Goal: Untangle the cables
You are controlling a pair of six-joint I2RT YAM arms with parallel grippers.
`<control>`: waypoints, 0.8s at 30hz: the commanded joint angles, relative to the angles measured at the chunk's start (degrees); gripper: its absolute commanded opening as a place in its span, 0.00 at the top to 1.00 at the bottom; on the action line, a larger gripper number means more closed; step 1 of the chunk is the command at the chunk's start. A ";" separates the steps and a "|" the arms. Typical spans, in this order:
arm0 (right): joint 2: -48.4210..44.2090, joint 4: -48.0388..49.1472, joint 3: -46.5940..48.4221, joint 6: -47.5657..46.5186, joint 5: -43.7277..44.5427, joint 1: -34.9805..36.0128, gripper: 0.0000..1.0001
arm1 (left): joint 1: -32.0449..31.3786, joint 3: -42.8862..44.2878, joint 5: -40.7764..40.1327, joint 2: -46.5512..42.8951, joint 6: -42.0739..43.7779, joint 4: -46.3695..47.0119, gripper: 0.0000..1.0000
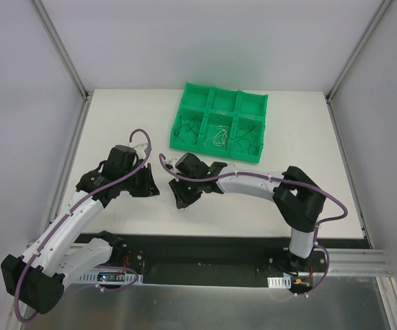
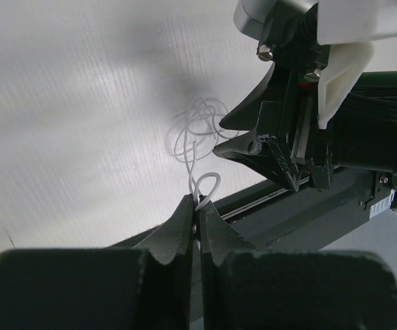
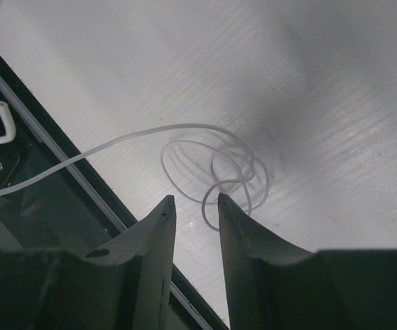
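A thin white cable (image 2: 197,130) lies in a loose tangle on the white table between my two grippers. My left gripper (image 2: 198,203) is shut on a loop at one end of it, held up near the table's front edge. In the right wrist view the same cable's coil (image 3: 219,168) lies just beyond my right gripper (image 3: 193,201), which is open and empty, its fingertips (image 3: 166,201) just short of the coil. One strand runs off to the left. In the top view the left gripper (image 1: 153,190) and right gripper (image 1: 183,201) face each other closely.
A green tray (image 1: 215,148) with several compartments stands at the back middle, holding more thin dark and white wires (image 1: 218,137). The black base rail (image 3: 60,158) runs along the table's front edge right beside both grippers. Grey walls enclose the table.
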 commanded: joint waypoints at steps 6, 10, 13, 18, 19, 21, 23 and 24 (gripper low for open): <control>2.87 2.21 3.03 0.99 -4.28 1.03 0.63 | 0.65 1.58 -0.10 0.00 1.11 -0.21 1.00; 5.07 0.45 5.75 1.78 -3.75 1.21 0.80 | 0.65 1.84 -0.63 -0.17 1.20 -0.13 1.00; 4.38 0.80 6.02 3.27 -6.99 -0.11 1.00 | 0.65 1.84 -2.12 -0.35 0.85 -0.30 1.00; -5.36 16.40 -4.59 13.89 -18.66 -7.21 1.00 | 0.74 0.79 -12.73 -1.75 -4.06 -1.18 1.00; -7.56 20.45 -6.53 16.87 -21.56 -8.88 1.00 | 0.74 0.53 -14.67 -1.50 -4.77 -1.36 1.00; -10.99 27.84 -10.05 22.06 -26.31 -11.88 1.00 | 0.74 0.17 -15.66 -0.27 -5.83 -1.45 1.00; -14.33 34.60 -11.99 27.16 -29.05 -14.16 1.00 | 0.83 0.17 -15.57 1.83 -6.00 -1.45 1.00; -16.52 36.90 -12.52 29.88 -29.32 -14.87 1.00 | 0.83 0.17 -15.66 3.33 -6.18 -1.45 1.00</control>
